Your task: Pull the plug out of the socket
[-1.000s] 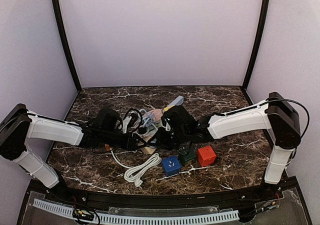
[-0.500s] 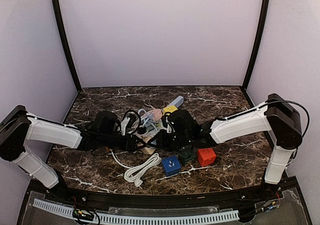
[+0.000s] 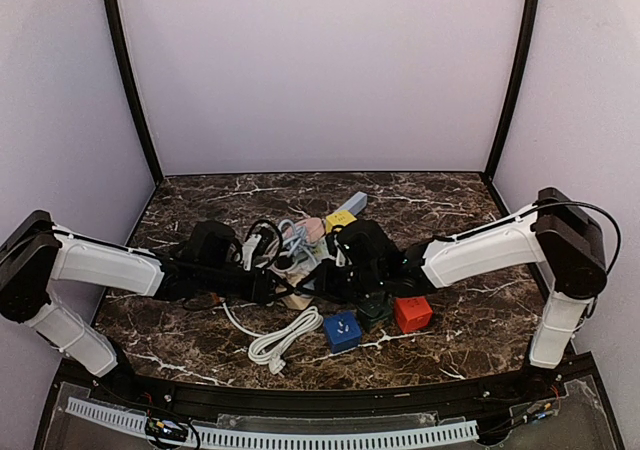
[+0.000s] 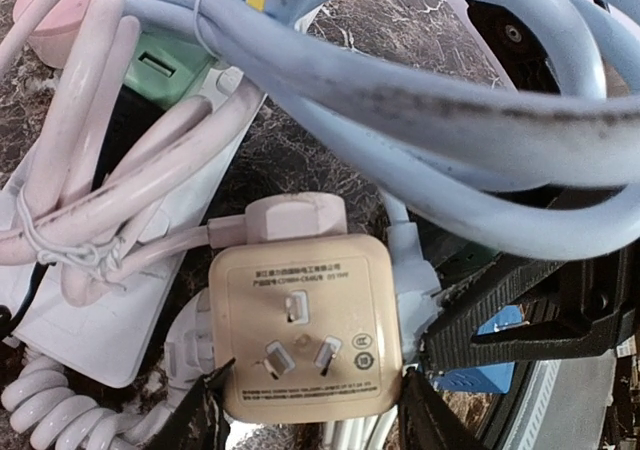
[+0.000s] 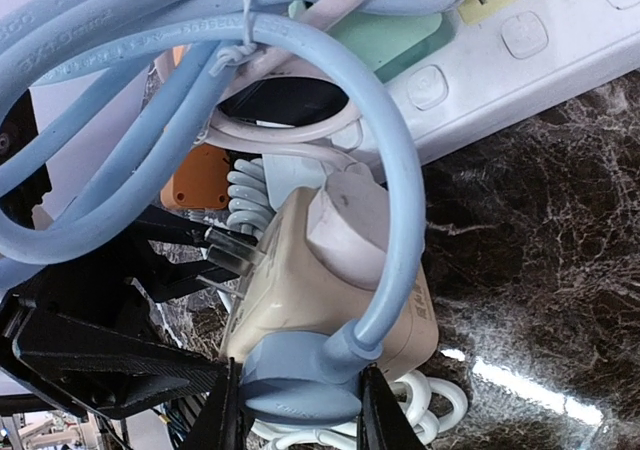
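The socket is a beige cube adapter (image 4: 305,325) with three metal pins on the face toward the left wrist camera. My left gripper (image 4: 312,418) is shut on its two sides. A light-blue plug (image 5: 300,382) sits in one face of the beige socket (image 5: 300,300), and its blue cable (image 5: 395,220) loops upward. My right gripper (image 5: 300,415) is shut on that blue plug. A pale pink plug (image 5: 345,220) sits in another face. In the top view both grippers meet at the socket (image 3: 300,292) in the middle of the table.
A white power strip (image 5: 520,40) with a green plug (image 5: 390,30) lies behind, under tangled pink and blue cables (image 4: 400,80). Blue (image 3: 342,331), green (image 3: 375,312) and red (image 3: 412,313) cubes and a coiled white cable (image 3: 285,338) lie near the front.
Both arms and the cable bundle have stayed in about the same place. Both grips look unchanged.
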Robot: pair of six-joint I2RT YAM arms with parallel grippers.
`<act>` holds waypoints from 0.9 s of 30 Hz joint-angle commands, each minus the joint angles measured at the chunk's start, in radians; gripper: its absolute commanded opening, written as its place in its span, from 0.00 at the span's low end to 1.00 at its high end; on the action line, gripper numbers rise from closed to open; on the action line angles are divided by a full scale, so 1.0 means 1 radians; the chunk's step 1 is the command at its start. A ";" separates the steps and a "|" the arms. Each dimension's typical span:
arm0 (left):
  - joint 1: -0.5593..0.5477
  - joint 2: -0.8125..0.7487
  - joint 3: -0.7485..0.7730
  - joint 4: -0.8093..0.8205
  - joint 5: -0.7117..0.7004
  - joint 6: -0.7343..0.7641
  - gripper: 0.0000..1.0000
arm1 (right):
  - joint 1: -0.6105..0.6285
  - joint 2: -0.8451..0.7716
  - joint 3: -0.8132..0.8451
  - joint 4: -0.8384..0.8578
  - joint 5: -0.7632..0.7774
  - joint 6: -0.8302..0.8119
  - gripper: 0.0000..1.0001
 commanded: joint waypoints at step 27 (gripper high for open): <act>-0.079 0.014 0.042 -0.178 -0.167 0.162 0.02 | -0.031 -0.001 0.026 0.102 -0.076 0.140 0.00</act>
